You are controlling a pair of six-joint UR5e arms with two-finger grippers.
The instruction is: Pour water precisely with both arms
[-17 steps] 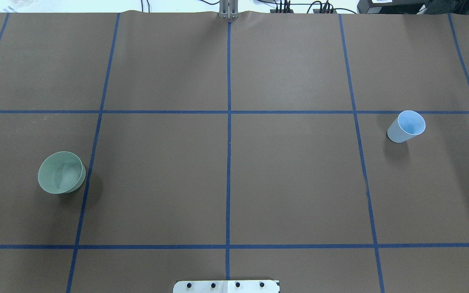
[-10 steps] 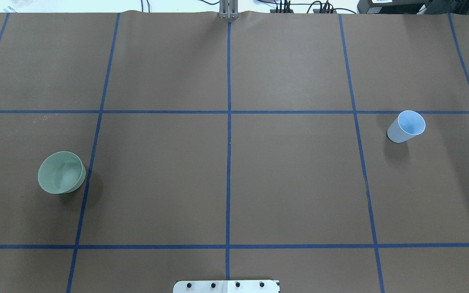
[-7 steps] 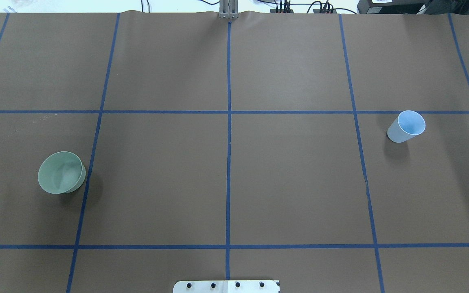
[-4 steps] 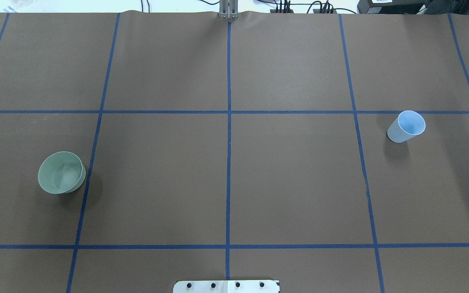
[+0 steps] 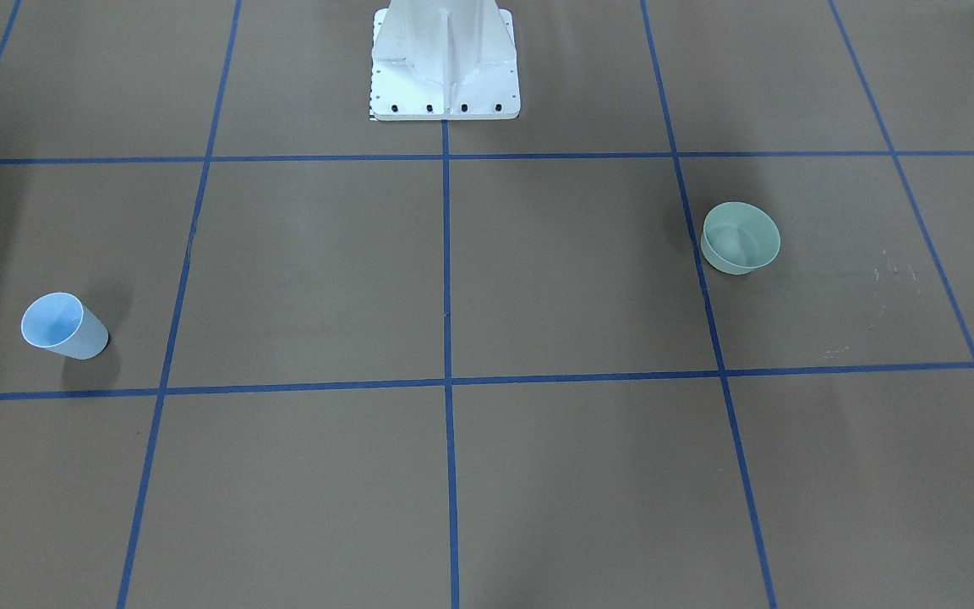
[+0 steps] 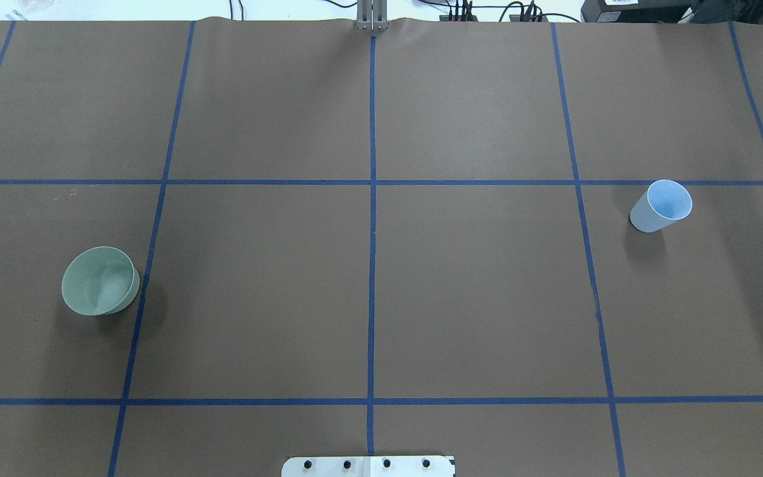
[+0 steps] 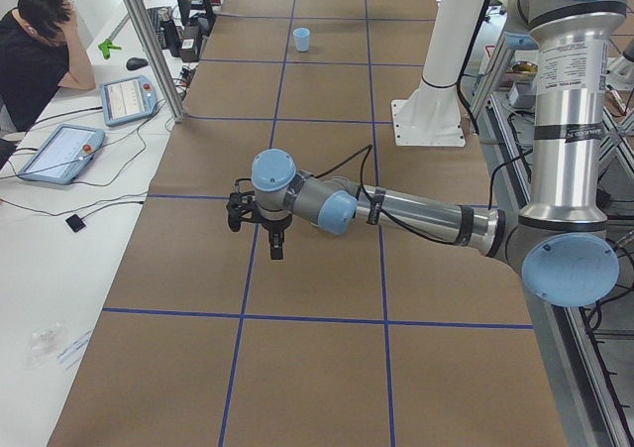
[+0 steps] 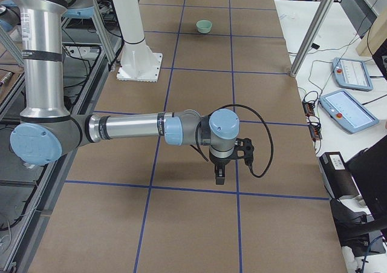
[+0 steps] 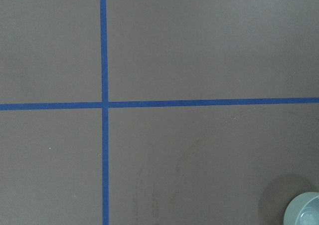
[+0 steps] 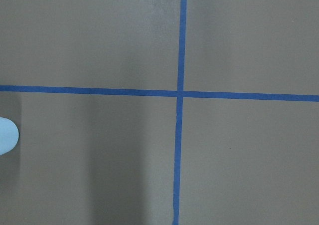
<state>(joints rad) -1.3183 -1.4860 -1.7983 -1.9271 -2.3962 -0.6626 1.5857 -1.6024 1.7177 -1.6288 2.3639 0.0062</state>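
Two arms fill the foreground of the side views. From the table's left end, the left arm stretches from the right edge to mid-frame, and the left gripper points down over a blue tape line. From the right end, the right arm reaches in from the left edge. The right gripper also points down, over bare table. These angles show that both claws are spread. Nothing can be seen held in either one.

Farther off, the green bowl stands at the lower left of the overhead frame. The blue cup stands well apart from it, at the right and slightly higher. The left wrist view catches only the bowl's rim in its lower right corner. The right wrist view catches a sliver of the cup at its left edge.

Over the last couple of seconds the overhead picture has not changed. Bowl and cup sit on the same spots, and no arm has entered the frame. I judge that the pour has not begun and that each arm has yet to reach a vessel.

The water itself cannot be made out, with no stream or ripple visible. The cup's inside looks plain pale blue. The bowl shows a lighter patch inside, which may be only light. Which vessel holds the water cannot be told.
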